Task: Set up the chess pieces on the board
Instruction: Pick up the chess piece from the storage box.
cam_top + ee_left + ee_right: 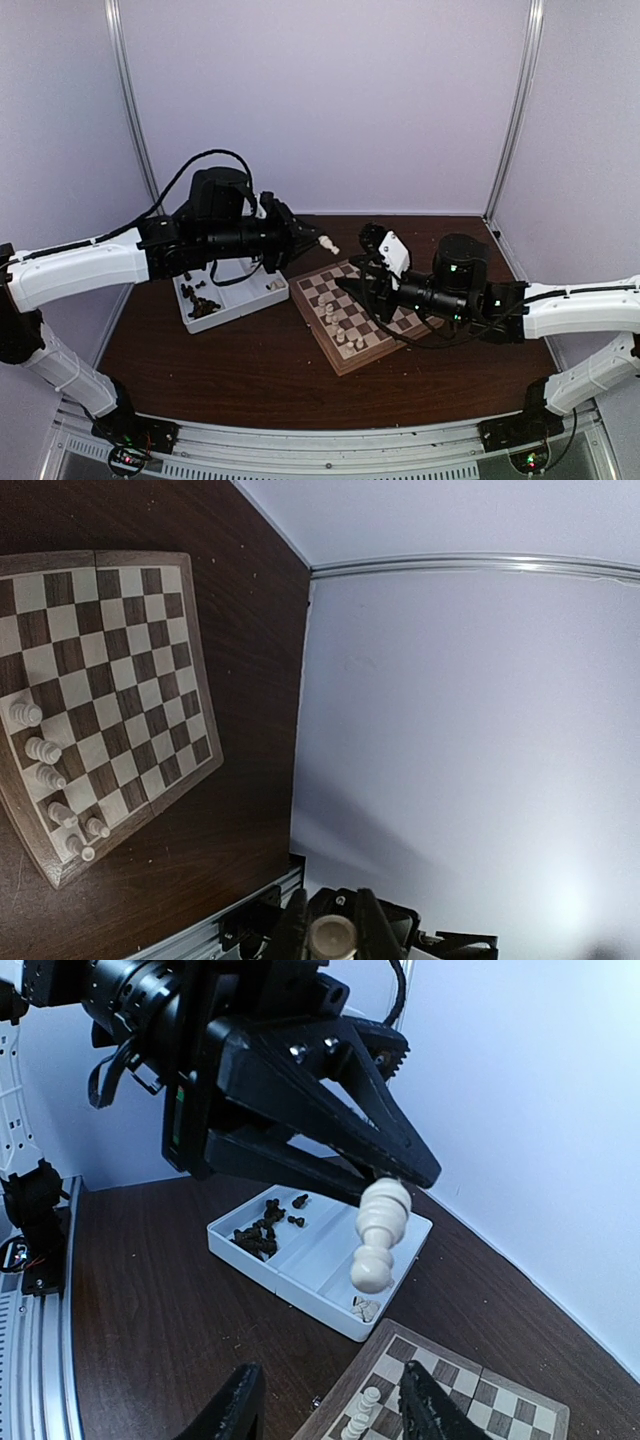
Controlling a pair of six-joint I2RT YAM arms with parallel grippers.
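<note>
Found the board lying askew on the brown bench, empty over most of its squares. Saw a short row of cream pieces standing along one edge of the board, six by the left wrist view. Could not tell their kinds, too small and blurred.

Saw one more cream piece clenched by its base in the left hand, head pointing out and downward, raised clear of the bench near the board's far corner on the tray side. Made out only its round base in the left wrist view, with the fingers on either side cut off by the bottom edge.

Found the right hand high over the near side of the board, released, both dark fingers spread with nothing between them. Lost part of the board's squares beneath this hand and arm in the top view.

Noted a white tray just beside the board, on the left arm's side, not touching it. Spotted a heap of dark pieces in one compartment and a few cream ones in the compartment corner nearest the board. Could not count either lot. Lost the far end of the tray behind the left arm in the top view.

Saw the board cropped at the frame edge in both wrist views.
</note>
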